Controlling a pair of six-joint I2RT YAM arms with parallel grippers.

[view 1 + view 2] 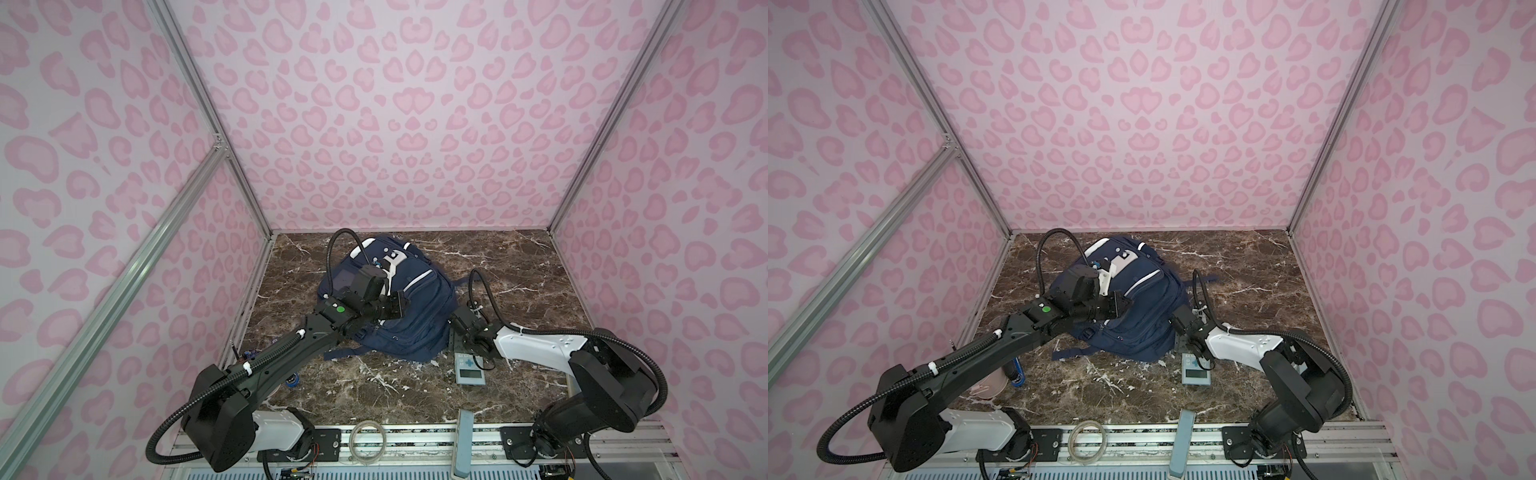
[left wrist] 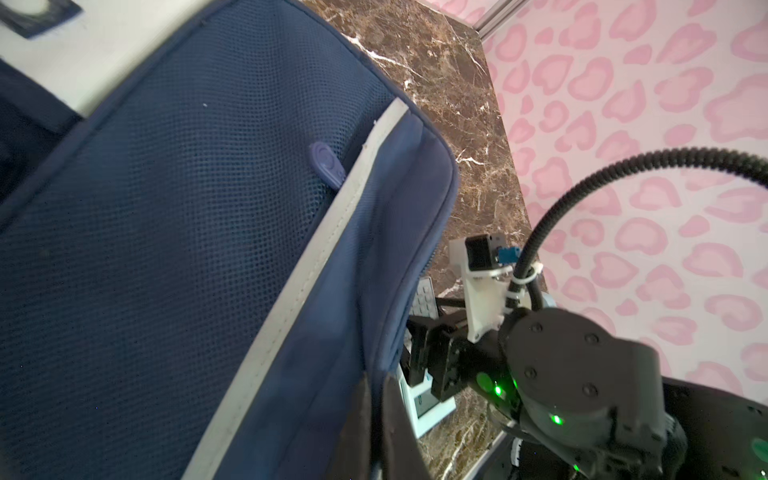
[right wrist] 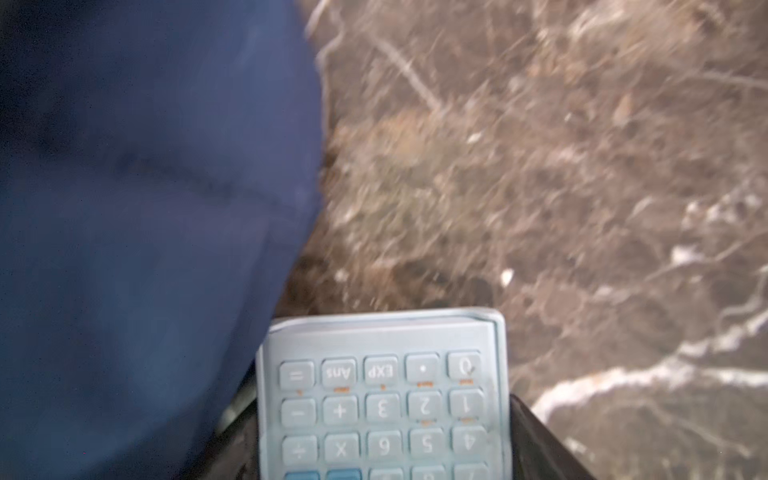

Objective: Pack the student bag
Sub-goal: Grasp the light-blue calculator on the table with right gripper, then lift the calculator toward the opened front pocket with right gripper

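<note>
Two jobs, split between the arms. Your left gripper (image 1: 397, 305) is pinched together on a fabric edge of the student bag (image 1: 419, 320). The bag lies slumped mid-table, toward the back. My read: the pinch lifts or steadies that edge to keep an opening reachable.

Your right gripper (image 1: 456, 328) sits low at the bag's near right flank. Its jaws straddle the keypad end of the calculator (image 3: 380, 374), which they hold off the marble table (image 1: 519, 291) right beside the bag cloth. Probably a pickup for loading.

Bag contents: none visible, and I can't tell if any compartment is open. A pink cup (image 1: 990, 384) sits outside too, by your left arm.
</note>
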